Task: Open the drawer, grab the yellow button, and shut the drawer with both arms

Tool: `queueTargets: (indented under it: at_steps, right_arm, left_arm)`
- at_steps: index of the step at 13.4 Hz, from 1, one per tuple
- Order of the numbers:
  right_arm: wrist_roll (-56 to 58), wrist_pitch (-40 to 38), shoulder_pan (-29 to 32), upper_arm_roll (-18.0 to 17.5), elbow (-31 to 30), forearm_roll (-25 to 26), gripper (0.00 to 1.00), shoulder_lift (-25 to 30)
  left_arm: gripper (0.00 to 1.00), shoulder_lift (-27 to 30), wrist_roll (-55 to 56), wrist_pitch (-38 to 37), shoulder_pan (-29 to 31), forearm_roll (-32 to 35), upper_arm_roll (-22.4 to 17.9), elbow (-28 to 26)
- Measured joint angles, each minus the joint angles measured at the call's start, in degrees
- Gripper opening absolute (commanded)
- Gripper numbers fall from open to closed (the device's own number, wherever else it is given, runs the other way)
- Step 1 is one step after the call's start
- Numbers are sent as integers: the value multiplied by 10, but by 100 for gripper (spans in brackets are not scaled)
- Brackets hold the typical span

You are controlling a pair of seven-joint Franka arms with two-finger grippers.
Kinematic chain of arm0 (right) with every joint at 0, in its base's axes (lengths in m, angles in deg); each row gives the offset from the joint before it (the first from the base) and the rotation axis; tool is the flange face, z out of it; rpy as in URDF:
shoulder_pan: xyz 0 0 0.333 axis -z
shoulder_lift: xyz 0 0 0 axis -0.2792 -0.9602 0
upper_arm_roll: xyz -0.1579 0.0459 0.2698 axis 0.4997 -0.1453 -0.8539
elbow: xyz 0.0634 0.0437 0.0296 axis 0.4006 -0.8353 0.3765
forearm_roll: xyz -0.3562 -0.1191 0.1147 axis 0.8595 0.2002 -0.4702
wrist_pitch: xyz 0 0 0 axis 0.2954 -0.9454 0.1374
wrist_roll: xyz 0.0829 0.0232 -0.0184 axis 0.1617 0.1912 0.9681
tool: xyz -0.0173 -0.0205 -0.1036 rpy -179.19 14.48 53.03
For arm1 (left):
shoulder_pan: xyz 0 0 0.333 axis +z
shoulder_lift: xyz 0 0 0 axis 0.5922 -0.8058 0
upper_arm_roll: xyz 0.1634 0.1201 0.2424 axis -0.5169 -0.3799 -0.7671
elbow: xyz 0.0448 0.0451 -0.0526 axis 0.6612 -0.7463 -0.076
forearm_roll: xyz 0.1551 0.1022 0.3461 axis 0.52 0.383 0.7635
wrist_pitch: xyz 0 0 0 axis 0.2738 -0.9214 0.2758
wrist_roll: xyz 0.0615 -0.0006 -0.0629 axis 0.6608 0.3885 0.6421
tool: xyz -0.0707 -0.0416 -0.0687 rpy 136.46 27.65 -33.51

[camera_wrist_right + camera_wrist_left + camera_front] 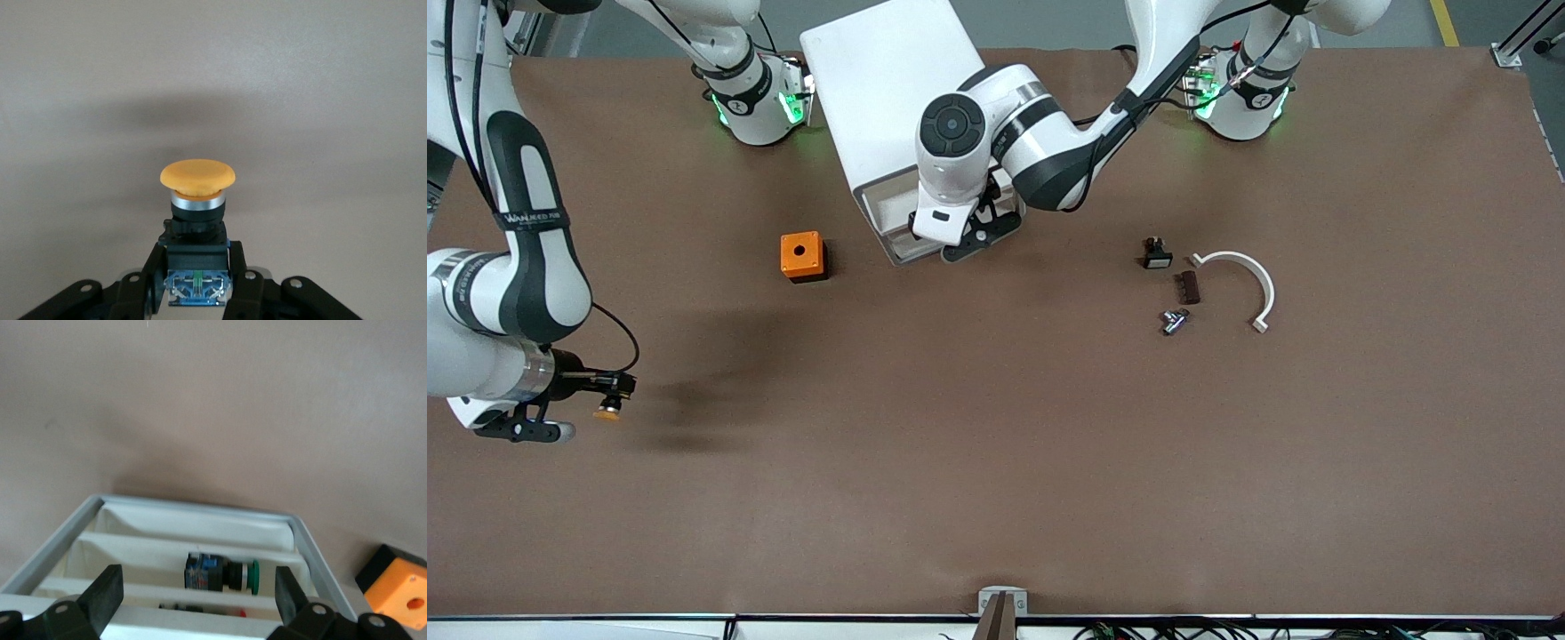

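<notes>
Right gripper (609,398) holds the button (608,412) up over bare surface (996,462) at the right arm's end, well away from the cabinet (889,98). In the right wrist view the fingers (152,283) are closed snug on the black-and-blue body of the button, orange cap pointing out away from the wrist. Judgement: carried out here to keep it clear of the other arm's work at the drawer, and the grip on the body leaves the cap untouched. Left gripper (980,233) hovers over the drawer (894,213), which stands pulled out from the cabinet toward the front camera. In the left wrist view its two fingers (107,592) are spread wide, nothing between them, behind the drawer's front edge; trays below show in steps, one carrying a green-capped button part (221,573). Likely the wide spread is so the fingers can bear flat on the front and push it home. So the take looks done; the close is what remains, and the drawer is not yet shut. Orange cube with a hole (802,256) rests on the surface just beside the cabinet, toward the right arm's end. Toward the left arm's end lie a small black switch part (1156,253), a dark brown block (1189,287), a metal fitting (1174,321) and a white curved bracket (1245,280), loosely grouped, untouched.
</notes>
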Motion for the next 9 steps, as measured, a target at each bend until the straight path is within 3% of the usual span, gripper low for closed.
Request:
queueTargets:
  at_steps: [6,9]
  right_arm:
    - [13,67,7,0,0,0,3,-61]
    - [14,85,7,0,1,0,12,-82]
  left_arm:
    - [100,0,3,-1,-7,-89,0,-17]
    - [100,0,3,-1,-5,-100,-1,-22]
